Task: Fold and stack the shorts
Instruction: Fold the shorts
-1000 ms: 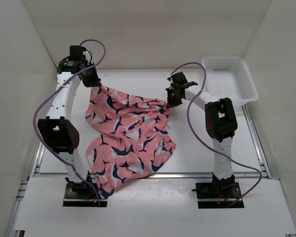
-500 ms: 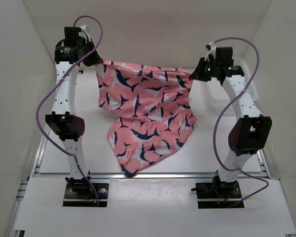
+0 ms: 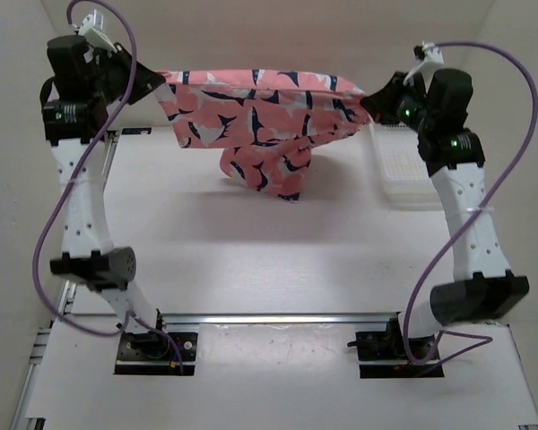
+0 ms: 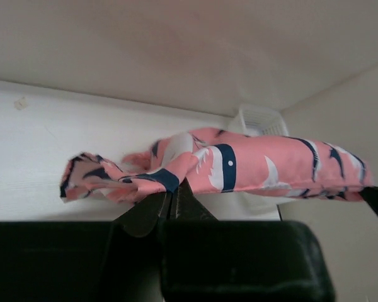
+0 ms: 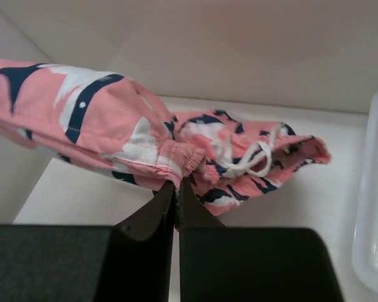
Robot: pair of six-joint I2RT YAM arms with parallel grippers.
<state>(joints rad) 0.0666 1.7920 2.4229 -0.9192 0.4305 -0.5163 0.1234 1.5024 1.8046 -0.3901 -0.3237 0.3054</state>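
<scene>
Shorts: the shorts (image 3: 260,112) hang in the air, stretched in a band between my two sets of fingers, with the legs sagging in a bunch below the middle.
Change: a second ago they lay crumpled low between my fingers. Half a second ago they were half raised, with the lower hem trailing towards my bases. Now both arms are high and spread wide, and the top edge is pulled nearly straight.
Left fingers: my left fingers (image 4: 170,200) are pinched tight on a fold at one end of the gathered edge, and the cloth (image 4: 239,167) runs away from the tips.
Right fingers: my right fingers (image 5: 174,198) are clamped on the elastic waistband (image 5: 113,135), with the white drawstring (image 5: 249,157) dangling just beyond them.
Beneath my fingers: the counter (image 3: 251,260) carries only the garment's shadow, so the lowest hem looks clear of it.
Beside my right fingers: the white basket (image 3: 412,179) sits below and just outward.
Meaning: I judge the shake-out still under way. The cloth is not yet spread enough to lower flat, and no fold has been made yet.
</scene>
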